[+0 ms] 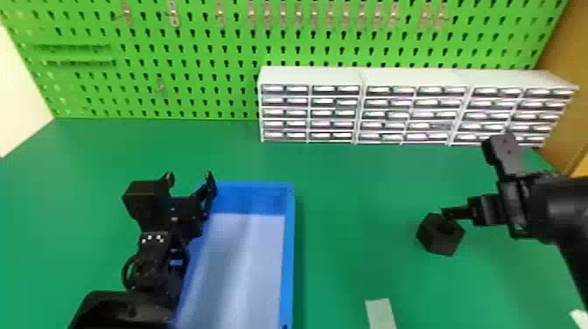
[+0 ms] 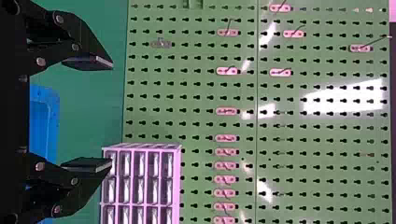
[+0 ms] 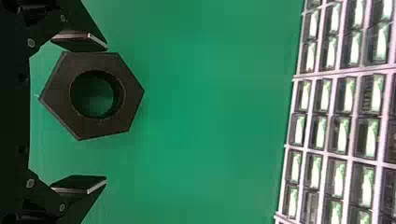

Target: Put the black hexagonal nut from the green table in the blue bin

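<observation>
The black hexagonal nut (image 1: pixel 431 238) rests on the green table (image 1: pixel 350 245) at the right. My right gripper (image 1: pixel 463 213) is at its upper right edge. In the right wrist view the nut (image 3: pixel 56 93) lies between the open fingers of my right gripper (image 3: pixel 106 113), close beside one finger and with a wide gap to the other; whether it touches the near one I cannot tell. The blue bin (image 1: pixel 287 258) stands left of centre. My left gripper (image 1: pixel 189 178) is idle above the bin's left edge; the left wrist view shows that gripper (image 2: pixel 112 114) open, holding nothing.
White drawer cabinets (image 1: pixel 310 76) line the table's back right, before a green pegboard (image 1: pixel 144 96). A pale strip (image 1: pixel 380 313) lies near the front, between bin and nut. A wooden panel (image 1: pixel 564 100) borders the right side.
</observation>
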Controlling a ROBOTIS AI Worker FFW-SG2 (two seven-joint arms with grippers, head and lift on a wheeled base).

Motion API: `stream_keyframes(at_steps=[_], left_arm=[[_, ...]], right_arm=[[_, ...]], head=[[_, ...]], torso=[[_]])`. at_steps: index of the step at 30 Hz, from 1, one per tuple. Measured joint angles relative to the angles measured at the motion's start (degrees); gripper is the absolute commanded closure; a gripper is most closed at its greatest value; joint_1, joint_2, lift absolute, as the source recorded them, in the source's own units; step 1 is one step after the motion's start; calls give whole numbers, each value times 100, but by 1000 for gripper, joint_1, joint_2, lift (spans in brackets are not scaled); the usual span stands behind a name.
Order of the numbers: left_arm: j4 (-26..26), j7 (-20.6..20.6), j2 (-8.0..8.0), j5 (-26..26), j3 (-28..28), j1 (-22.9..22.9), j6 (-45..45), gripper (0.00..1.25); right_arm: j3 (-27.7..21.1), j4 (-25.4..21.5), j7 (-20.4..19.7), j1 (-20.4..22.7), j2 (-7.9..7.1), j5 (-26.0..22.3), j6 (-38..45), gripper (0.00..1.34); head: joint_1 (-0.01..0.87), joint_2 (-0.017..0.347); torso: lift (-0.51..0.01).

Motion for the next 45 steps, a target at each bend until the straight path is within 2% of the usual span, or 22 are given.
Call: stream_keyframes(at_steps=[8, 14, 21, 29, 45], left_arm=[[0, 0, 0, 0, 6, 0, -1, 510], [0, 0, 1, 0, 7, 0, -1, 510], [0, 0, 2, 0, 9, 0, -2, 510], [0, 0, 1, 0, 0, 0, -6, 510], [0, 0, 2, 0, -7, -24, -52, 510]], right_arm=[[-6, 670, 699, -291, 174, 856, -214, 277], [-30, 1130, 926, -447, 299, 1258, -423, 277], [4, 1562, 963, -599, 373, 1317, -634, 277], [3, 1834, 971, -685, 419, 1286, -754, 277], [-7, 2084, 972, -781, 367, 1266, -878, 282]], head=[[657, 57], [657, 57], [657, 57], [657, 57], [657, 57]], torso=[[-95], [-95], [-95], [-95], [-95]])
